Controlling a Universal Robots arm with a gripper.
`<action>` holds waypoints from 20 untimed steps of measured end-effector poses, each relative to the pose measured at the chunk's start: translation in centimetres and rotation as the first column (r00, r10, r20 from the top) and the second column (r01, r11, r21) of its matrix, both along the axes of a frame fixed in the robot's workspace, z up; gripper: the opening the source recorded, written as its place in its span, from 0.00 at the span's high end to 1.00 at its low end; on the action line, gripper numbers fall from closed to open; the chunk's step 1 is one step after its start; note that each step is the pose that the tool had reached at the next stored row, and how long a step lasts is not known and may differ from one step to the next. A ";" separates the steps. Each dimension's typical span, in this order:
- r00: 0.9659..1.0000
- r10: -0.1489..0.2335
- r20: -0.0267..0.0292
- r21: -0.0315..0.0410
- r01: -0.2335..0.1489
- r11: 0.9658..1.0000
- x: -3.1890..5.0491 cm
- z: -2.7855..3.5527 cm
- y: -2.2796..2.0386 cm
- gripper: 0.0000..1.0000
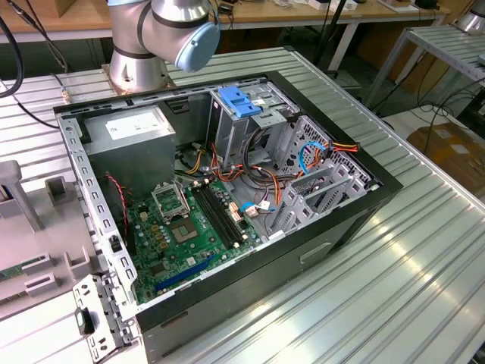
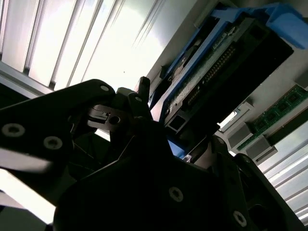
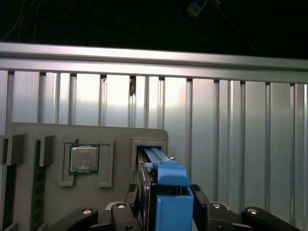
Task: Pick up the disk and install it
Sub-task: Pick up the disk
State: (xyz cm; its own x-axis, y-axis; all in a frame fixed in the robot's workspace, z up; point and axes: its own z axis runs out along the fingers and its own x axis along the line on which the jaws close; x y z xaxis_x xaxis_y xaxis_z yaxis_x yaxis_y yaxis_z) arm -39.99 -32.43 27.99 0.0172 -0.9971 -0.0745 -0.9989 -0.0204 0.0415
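Observation:
The disk (image 3: 169,179), a flat drive with blue side rails, stands on edge in a slot of a grey holder plate (image 3: 118,137). In both wrist views my gripper (image 3: 164,195) straddles it, one black finger beside each blue rail. In the second wrist view the disk (image 2: 211,62) shows its connector edge between the fingers of the gripper (image 2: 179,118). The open computer case (image 1: 364,201) lies on the ribbed metal table in the exterior view, with a blue-latched drive cage (image 1: 239,102) at its far side.
A processor chip (image 3: 84,160) and a memory stick (image 2: 279,110) sit in other pockets of the holder plate. Inside the case are a grey power supply (image 1: 129,136), a green motherboard (image 1: 182,227) and loose cables (image 1: 314,155). The arm's base (image 1: 163,30) stands behind the case.

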 end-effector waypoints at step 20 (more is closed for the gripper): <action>1.000 0.000 0.000 0.000 0.000 1.000 0.00 0.00 0.00 0.63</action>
State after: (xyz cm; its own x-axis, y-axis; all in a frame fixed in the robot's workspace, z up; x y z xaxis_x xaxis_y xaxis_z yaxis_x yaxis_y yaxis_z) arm -39.99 -32.43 27.99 0.0172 -0.9971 -0.0741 -0.9989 -0.0204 0.0415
